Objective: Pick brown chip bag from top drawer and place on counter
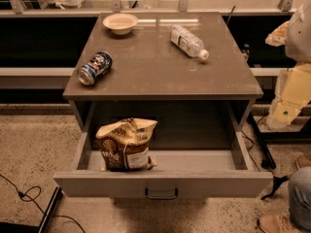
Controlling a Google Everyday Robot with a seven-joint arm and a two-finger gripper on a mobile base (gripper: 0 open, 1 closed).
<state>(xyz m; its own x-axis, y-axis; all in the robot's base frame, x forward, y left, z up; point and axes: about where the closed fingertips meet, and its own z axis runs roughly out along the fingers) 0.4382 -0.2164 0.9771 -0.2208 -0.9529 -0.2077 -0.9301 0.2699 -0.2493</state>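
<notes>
The brown chip bag [126,143] stands upright in the left part of the open top drawer [163,183], clear of the left side, tan on top and dark brown below with a white label. The drawer is pulled fully out, with its metal pull handle [161,194] at the centre front. The counter [160,67] is the grey-brown top above it. My gripper [278,34] is at the far right edge of the view, beside the counter's right side and well away from the bag. Nothing shows in it.
On the counter lie a blue can [95,68] on its side at the left, a white bowl [120,23] at the back left and a clear water bottle [188,41] on its side at the back right. A person's leg and shoe [296,203] are at the lower right. Cables [29,195] lie on the floor at the left.
</notes>
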